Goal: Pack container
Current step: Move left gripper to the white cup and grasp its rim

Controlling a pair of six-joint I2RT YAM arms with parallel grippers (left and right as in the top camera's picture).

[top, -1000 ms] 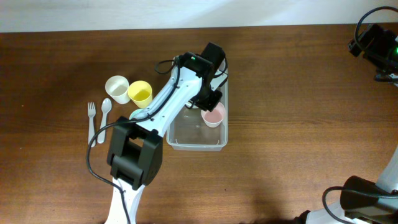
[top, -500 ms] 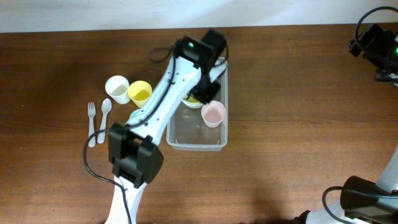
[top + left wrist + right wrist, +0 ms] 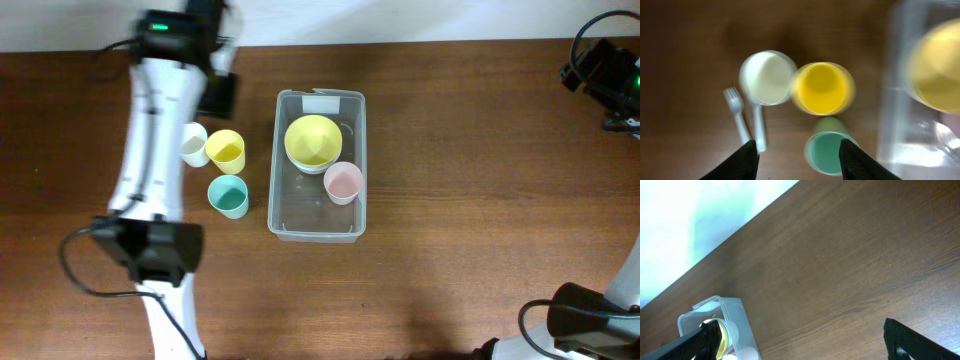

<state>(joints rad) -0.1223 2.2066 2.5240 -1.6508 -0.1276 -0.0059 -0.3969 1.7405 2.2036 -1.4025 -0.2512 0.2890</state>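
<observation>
- The wooden table (image 3: 480, 200) carries everything. My right gripper (image 3: 800, 330) hangs over a bare stretch at its far right, fingers spread with nothing between them (parked out of the way, I'd judge).
- The container (image 3: 305, 215) lies mid-table, front to back, with its white label (image 3: 320, 103) at the far short end. That puts it within easy reach of the left arm.
- My left gripper (image 3: 797, 152) hovers above the loose cups left of the container. Its jaws are half open and empty, which I read as lining up a pick.
- Inside the container, a yellow bowl (image 3: 313, 140) sits at the label end. It may be nested in a paler bowl, but the view is too soft to say.
- A pink cup (image 3: 343, 182) stands just beside the bowl, leaving the near end free for more.
- Outside wait a yellow cup (image 3: 226, 150), a white cup (image 3: 767, 77) just beside it, and a teal cup (image 3: 228, 196).
- A white fork (image 3: 736, 112) and spoon (image 3: 759, 130) lie side by side near the white cup.
</observation>
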